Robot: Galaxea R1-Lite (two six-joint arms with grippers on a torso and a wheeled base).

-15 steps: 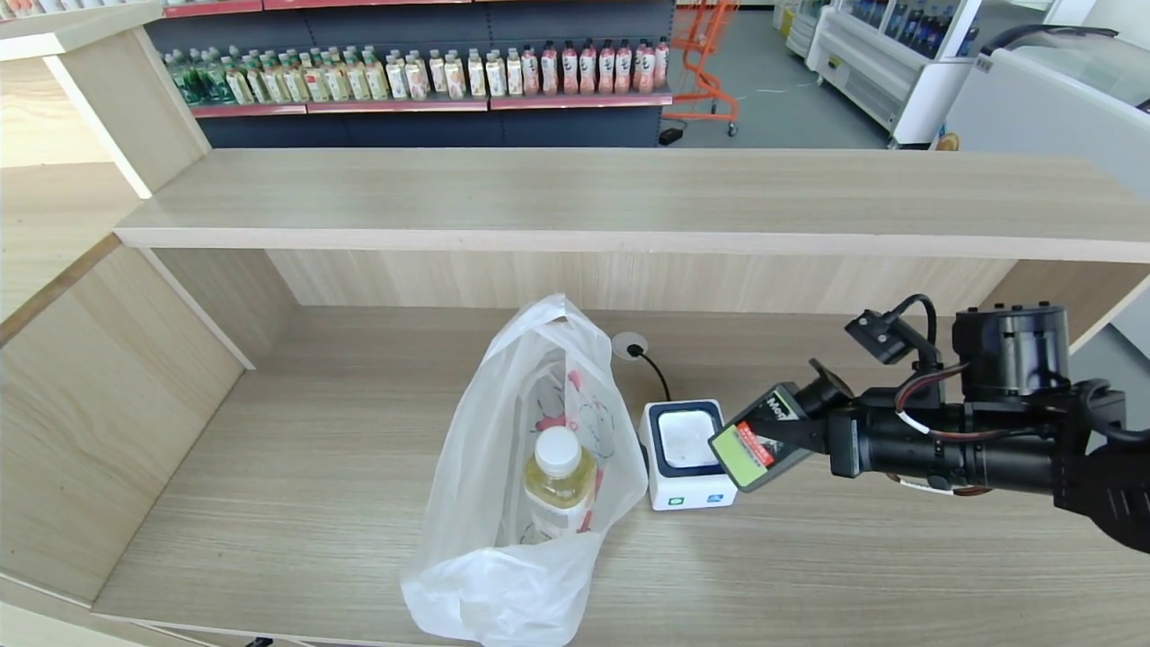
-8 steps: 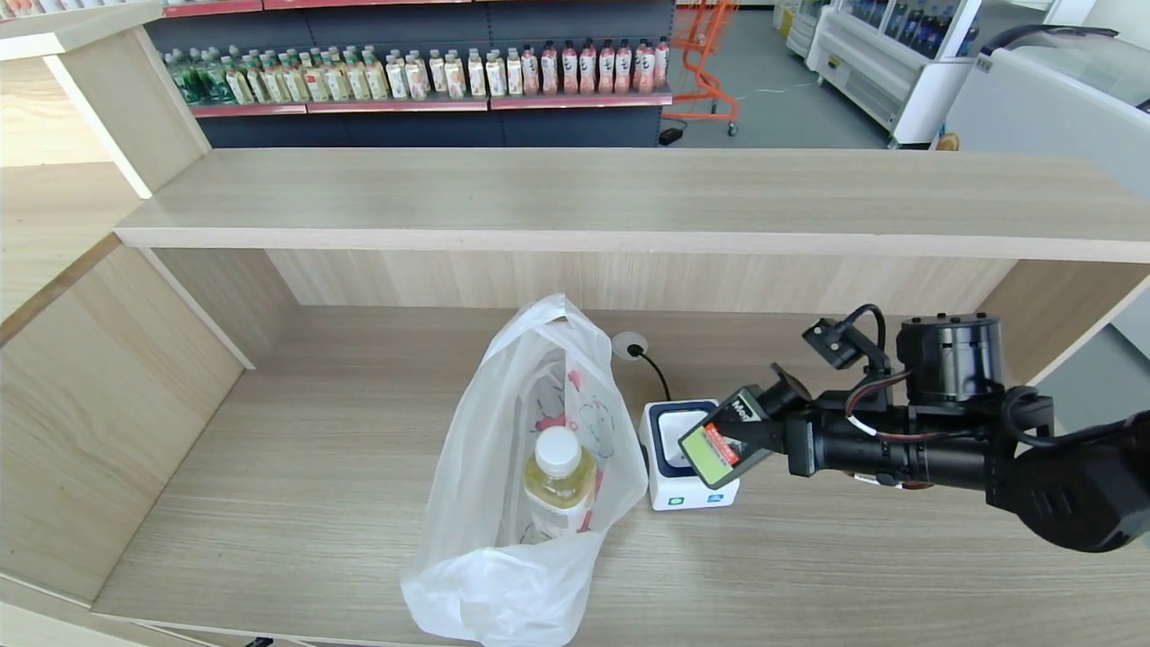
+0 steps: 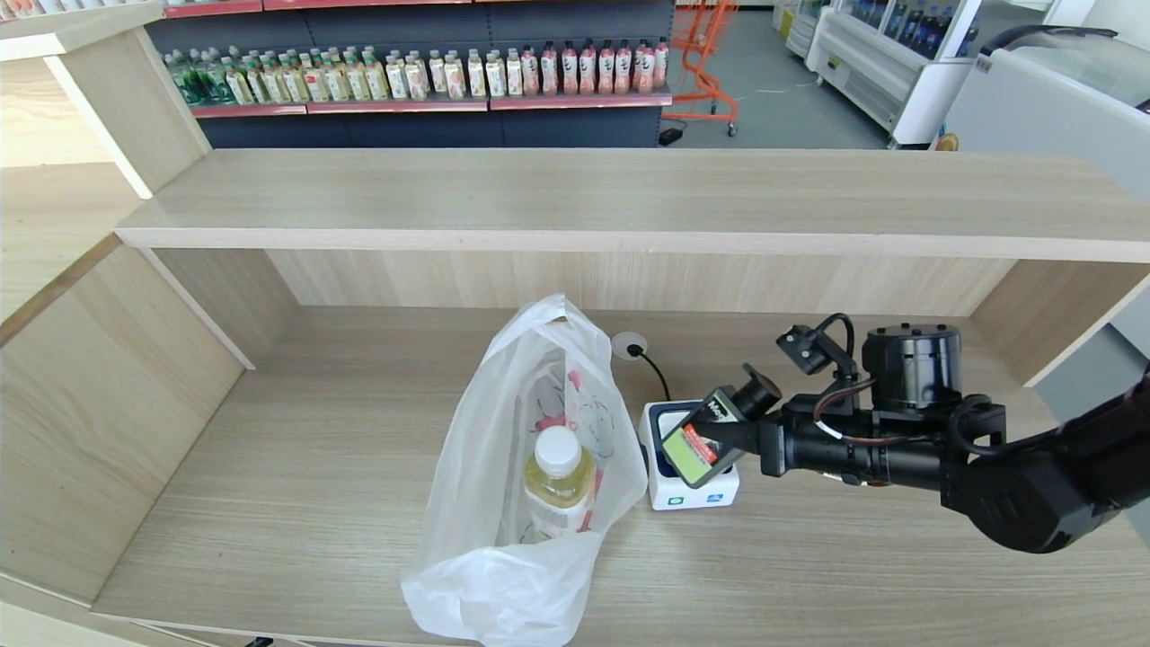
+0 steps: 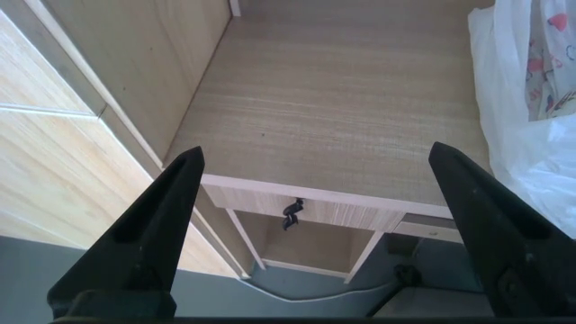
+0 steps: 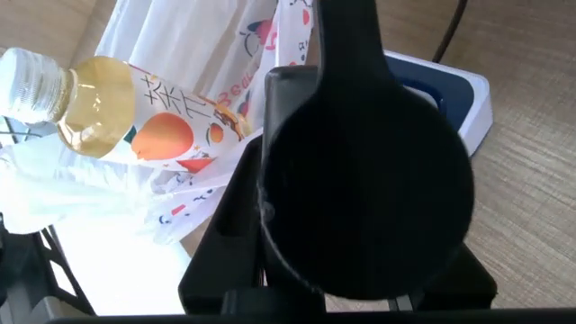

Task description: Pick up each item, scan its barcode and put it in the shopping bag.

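While the right gripper reaches in from the counter's right side, its fingers are clamped on a flat dark bottle with a round black cap and a green and red label, held tilted above the scanner. The labelled face is turned upward and the opposite face looks down at the scanner's dark-framed window. In the head view the bottle covers most of that window, and whether the two touch cannot be told. The scanner is a white cube standing about midway along the counter, between the front edge and the back wall. A black cable runs from behind it to a round grommet close to the back wall. Just left of the scanner stands the shopping bag, thin white plastic with its mouth open upward and its crumpled bottom reaching the counter's front edge; its bulging side is right up against the scanner. Inside it a bottle of pale yellow drink stands with its white cap up. The left gripper hangs out beyond the counter's front edge, towards the left corner, with its fingers spread wide and nothing between them. A raised ledge runs along the top of the back wall.
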